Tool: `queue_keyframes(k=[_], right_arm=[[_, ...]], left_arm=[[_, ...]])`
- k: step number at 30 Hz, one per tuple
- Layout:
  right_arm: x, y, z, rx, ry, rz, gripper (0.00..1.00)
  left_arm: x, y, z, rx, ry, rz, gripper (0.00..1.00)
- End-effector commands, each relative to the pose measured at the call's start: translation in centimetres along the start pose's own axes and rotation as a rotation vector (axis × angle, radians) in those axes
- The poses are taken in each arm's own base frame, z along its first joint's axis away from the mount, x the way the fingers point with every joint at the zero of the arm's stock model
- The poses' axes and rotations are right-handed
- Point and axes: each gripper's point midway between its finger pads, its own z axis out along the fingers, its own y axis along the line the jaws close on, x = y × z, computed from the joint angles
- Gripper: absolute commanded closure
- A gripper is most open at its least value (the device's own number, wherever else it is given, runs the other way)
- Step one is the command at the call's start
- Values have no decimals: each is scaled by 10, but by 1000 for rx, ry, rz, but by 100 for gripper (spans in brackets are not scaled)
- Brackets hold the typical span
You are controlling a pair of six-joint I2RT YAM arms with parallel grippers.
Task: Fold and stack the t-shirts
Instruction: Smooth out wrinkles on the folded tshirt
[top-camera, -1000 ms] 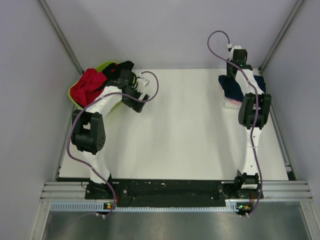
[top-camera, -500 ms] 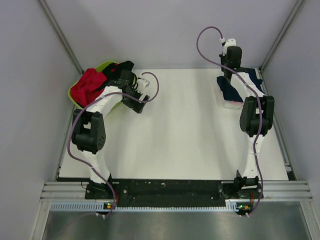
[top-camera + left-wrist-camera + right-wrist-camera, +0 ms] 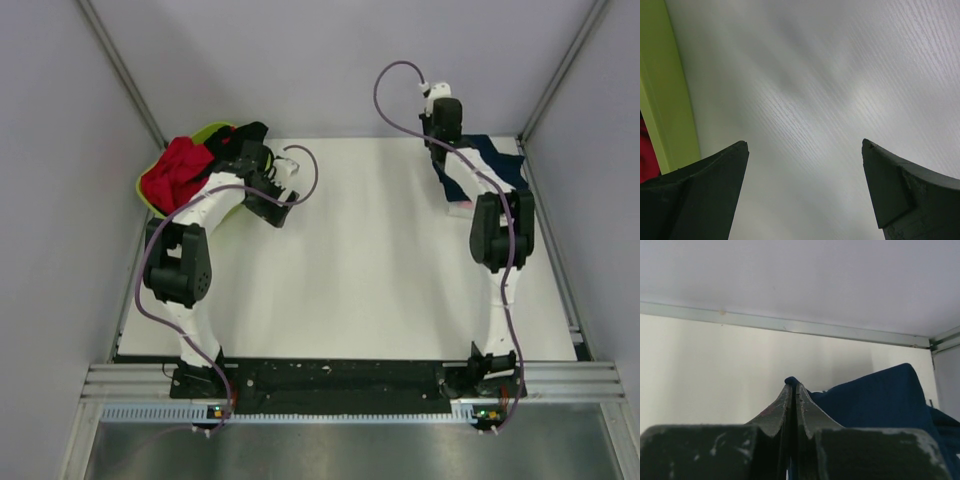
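While the right gripper [image 3: 792,386] has its jaws pinched together on an edge of the navy t-shirt [image 3: 880,405], I can see that bit of cloth standing up as a small peak at the fingertips. The rest of the shirt lies in the far right corner of the counter [image 3: 360,260]. A sliver of pink t-shirt [image 3: 461,206] pokes out from under its near edge. My left gripper [image 3: 805,145] hangs with its jaws wide apart, only bare counter showing between them, just beside the lime green basin [image 3: 665,90] at the far left corner. The red t-shirt [image 3: 172,172] and black t-shirt [image 3: 248,132] sit heaped in that basin, bunched up and unfolded
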Motion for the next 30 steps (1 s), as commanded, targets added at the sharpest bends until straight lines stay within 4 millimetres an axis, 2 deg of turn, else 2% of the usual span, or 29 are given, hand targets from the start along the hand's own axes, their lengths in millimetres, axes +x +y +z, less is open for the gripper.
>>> queue_keyframes(k=[1, 4, 7, 8, 11, 14, 17, 18, 21, 24, 25, 27, 29, 30], right_arm=[[30, 23, 16, -3, 69, 18, 96], [50, 24, 27, 14, 120, -2, 83], [60, 27, 34, 9, 162, -11, 61], [58, 30, 33, -11, 164, -11, 53], [38, 53, 23, -151, 125, 5, 40], [7, 65, 3, -235, 69, -10, 31], [-29, 74, -31, -322, -6, -34, 12], [-44, 73, -45, -344, -38, -33, 2], [-63, 61, -84, -350, -93, -31, 1], [-57, 39, -110, -298, -85, 18, 1], [-49, 34, -116, -300, -70, 54, 3], [-26, 22, -120, -294, -20, 131, 22], [-2, 13, -122, -275, 32, 180, 87], [11, 12, -121, -260, 62, 222, 100]], left_arm=[[-1, -1, -1, 9, -13, 19, 1], [1, -1, 0, 11, -10, 22, 1], [4, -2, 1, 15, -4, 21, 1], [5, -3, 1, 16, -1, 22, 1], [6, -3, 2, 19, 3, 23, 1], [5, -3, 1, 18, 0, 23, 1], [5, -4, 0, 23, 0, 23, 1], [5, -4, 0, 23, 0, 22, 1], [5, -4, -1, 24, 2, 20, 1], [6, -6, -2, 28, -1, 20, 1], [6, -6, -2, 28, -4, 20, 1], [5, -6, -3, 30, -8, 21, 1], [5, -7, -4, 34, -8, 22, 1], [5, -7, -4, 34, -8, 22, 1]])
